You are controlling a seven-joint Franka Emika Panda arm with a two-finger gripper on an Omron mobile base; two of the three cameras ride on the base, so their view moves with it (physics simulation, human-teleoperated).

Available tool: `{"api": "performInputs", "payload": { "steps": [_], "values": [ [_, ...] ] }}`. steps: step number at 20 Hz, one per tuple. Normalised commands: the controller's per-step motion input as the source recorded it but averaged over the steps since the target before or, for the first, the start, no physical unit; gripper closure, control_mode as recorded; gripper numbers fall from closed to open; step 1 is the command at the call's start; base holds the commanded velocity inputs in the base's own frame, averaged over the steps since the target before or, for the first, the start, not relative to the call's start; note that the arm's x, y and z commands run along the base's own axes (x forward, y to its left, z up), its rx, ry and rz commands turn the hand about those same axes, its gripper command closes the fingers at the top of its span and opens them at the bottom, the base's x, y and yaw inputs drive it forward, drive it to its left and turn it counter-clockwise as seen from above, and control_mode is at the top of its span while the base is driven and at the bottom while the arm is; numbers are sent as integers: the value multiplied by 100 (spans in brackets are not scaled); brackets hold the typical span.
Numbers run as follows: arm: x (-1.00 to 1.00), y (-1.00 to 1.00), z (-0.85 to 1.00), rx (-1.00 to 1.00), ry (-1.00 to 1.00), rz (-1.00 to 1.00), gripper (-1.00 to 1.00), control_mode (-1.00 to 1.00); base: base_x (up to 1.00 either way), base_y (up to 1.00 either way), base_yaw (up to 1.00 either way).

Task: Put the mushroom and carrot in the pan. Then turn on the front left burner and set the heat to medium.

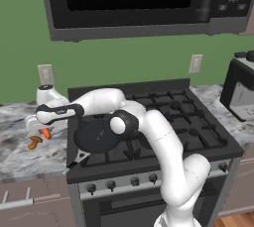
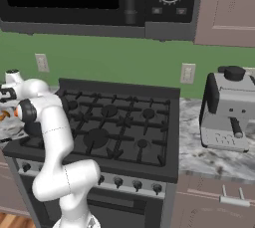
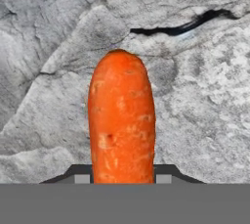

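Note:
The bright orange carrot (image 3: 122, 120) sits between my gripper's (image 3: 122, 179) two dark fingertips (image 3: 82, 178), with the marble counter right behind it. My gripper (image 1: 43, 128) is shut on the carrot (image 1: 46, 133) low over the counter, left of the stove. The brownish mushroom (image 1: 33, 142) lies on the counter just in front and to the left of it. The dark round pan (image 1: 96, 136) rests on the stove's front left corner, its handle pointing forward. It hides the front left burner.
The stove's knobs (image 1: 111, 185) run along its front panel. The white shape behind my hand by the wall is part of my own arm. A microwave (image 1: 139, 3) hangs above. A coffee machine (image 2: 226, 107) stands on the counter to the right.

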Motion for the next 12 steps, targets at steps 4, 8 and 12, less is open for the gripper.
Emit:
{"api": "performInputs", "payload": {
  "steps": [4,8,12],
  "values": [
    [-56,-9,0,0,-2,0,100,-100,0,0,0],
    [-79,-6,0,0,-6,4,100,-100,0,0,0],
    [-80,0,7,0,-9,9,100,-100,0,0,0]
  ]
}}
